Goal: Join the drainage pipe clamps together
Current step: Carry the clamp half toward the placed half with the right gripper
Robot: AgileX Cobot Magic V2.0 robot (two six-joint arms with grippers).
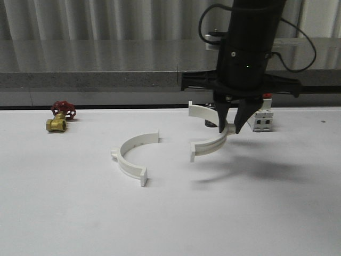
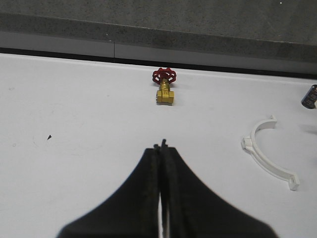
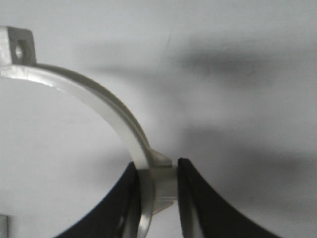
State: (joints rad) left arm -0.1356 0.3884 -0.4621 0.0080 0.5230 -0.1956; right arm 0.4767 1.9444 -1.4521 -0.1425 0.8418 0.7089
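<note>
2 white semicircular pipe clamps sit in the middle of the front view, well apart from each other. The left clamp (image 1: 131,156) lies flat on the white table (image 1: 64,208) just left of centre, its open side facing right, with a small tab on its outer curve and a square lug at each end. The right clamp (image 1: 209,132) is right of centre, tilted, with its open side facing left; a shadow falls on the table below and to the right of it. The right gripper (image 1: 229,128) reaches down from the upper right of the frame and pinches this clamp at the middle of its arc. In the right wrist view the 2 black fingers (image 3: 195,198) press on either side of the band at its small tab, and a lug with 1 hole shows at the upper left.

The left gripper (image 2: 162,146), seen in the left wrist view, has its fingers pressed together with nothing between them, above bare table.

A brass valve with a red handwheel (image 1: 60,117) stands at the left edge of the front view. A white boxy breaker with a red switch (image 1: 263,117) sits behind the right gripper.
</note>
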